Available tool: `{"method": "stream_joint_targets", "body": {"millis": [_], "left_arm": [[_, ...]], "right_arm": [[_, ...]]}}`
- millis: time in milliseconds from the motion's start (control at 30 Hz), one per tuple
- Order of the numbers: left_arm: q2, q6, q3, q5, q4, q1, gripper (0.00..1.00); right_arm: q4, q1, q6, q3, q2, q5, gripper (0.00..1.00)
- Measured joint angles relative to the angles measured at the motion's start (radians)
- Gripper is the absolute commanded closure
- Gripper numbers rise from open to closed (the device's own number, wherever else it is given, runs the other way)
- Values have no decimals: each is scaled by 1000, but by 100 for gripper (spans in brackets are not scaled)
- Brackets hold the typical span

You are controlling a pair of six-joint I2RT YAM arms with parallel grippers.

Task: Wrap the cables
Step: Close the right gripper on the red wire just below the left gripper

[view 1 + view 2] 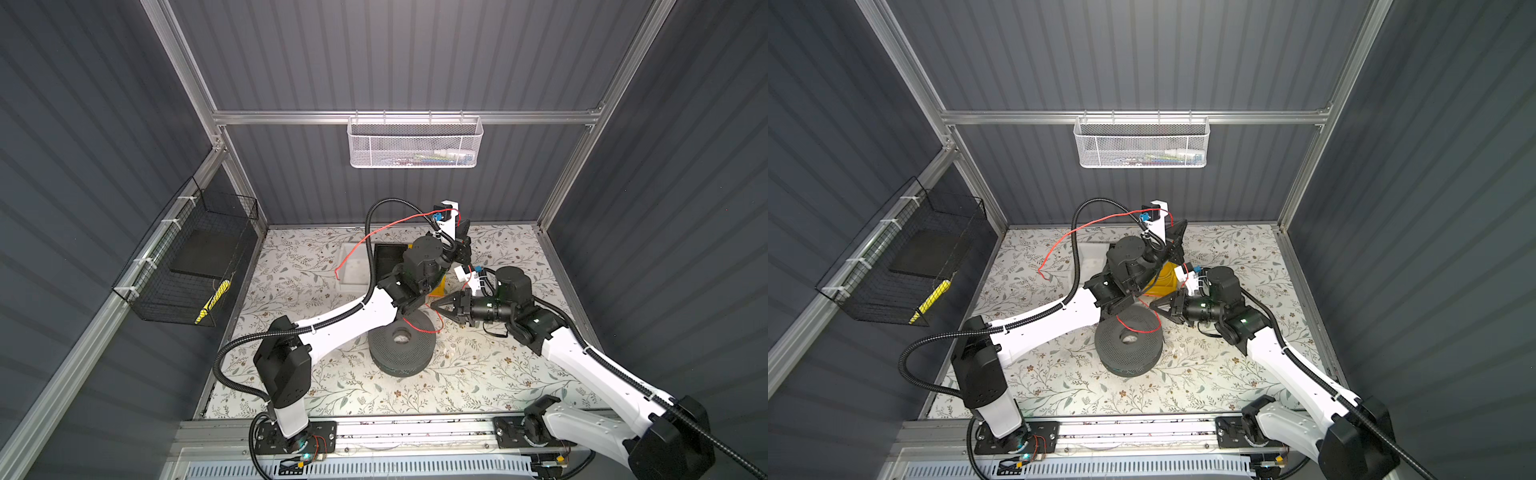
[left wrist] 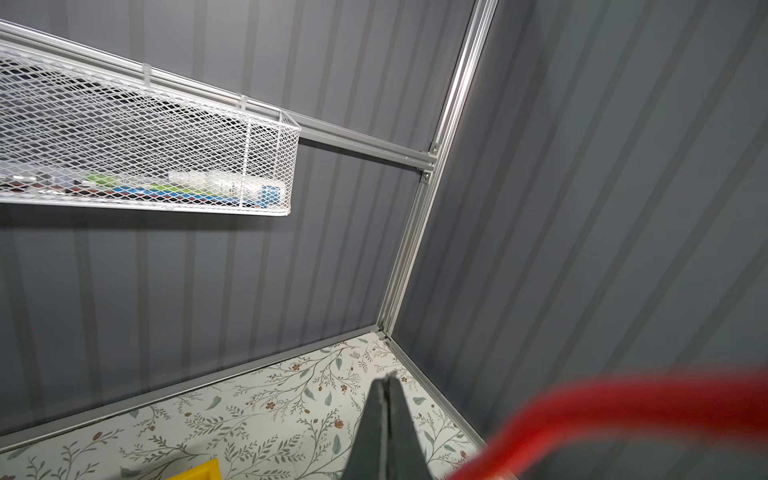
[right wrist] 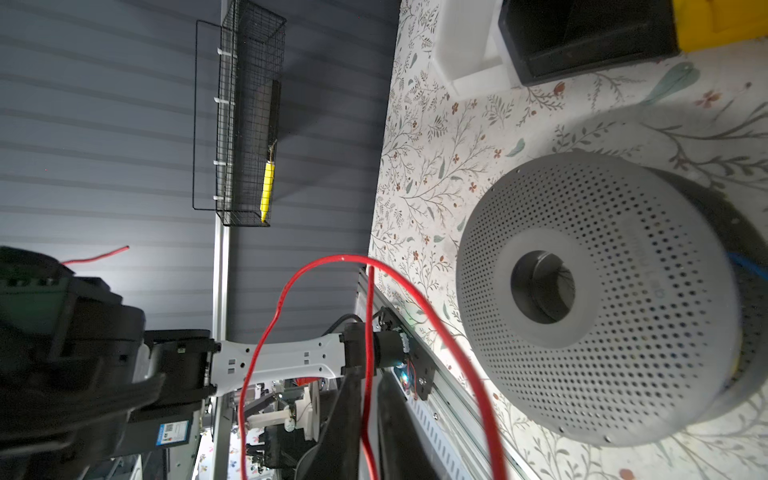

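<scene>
Red cable (image 3: 343,258) is mostly up in the air and not wound on the spool (image 1: 401,347) yet. In both top views one small loop of it hangs above the spool's rim at abt 1 o'clock. R gripper (image 1: 434,305) sits well above that rim, w/ its fingers (image 3: 395,424) pinching the cable btwn them. I think it grips there so it can lay the cable round the spool bit by bit.

From that pinch the cable climbs toward 12 o'clock to the L gripper (image 2: 388,386), held high and farther off at 1 o'clock of the spool. L fingers are pressed flat together, and I can't see any cable btwn them. The cable seems to hang over that wrist. Prob the L arm is up to lift the slack off the table (image 1: 478,374) so it won't knot.

Long axis: the high part runs in a soft arch from 2 o'clock to 8 o'clock. Its loose end hangs well apart from the spool at abt 10 o'clock, over a white tray (image 1: 357,266), pointing to abt 7 o'clock.
</scene>
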Motion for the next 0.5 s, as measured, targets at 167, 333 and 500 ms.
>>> {"method": "stream_joint_targets", "body": {"millis": [167,333,500], "left_arm": [[0,18,0,-22,-5,0,100],[-4,18,0,-38,-26,6,100],[-25,22,0,-37,-40,14,100]], "right_arm": [[-24,0,-2,-18,-25,2,100],[-77,-1,-18,-43,-87,30,100],[-113,-20,-24,-61,-146,56,90]]}}
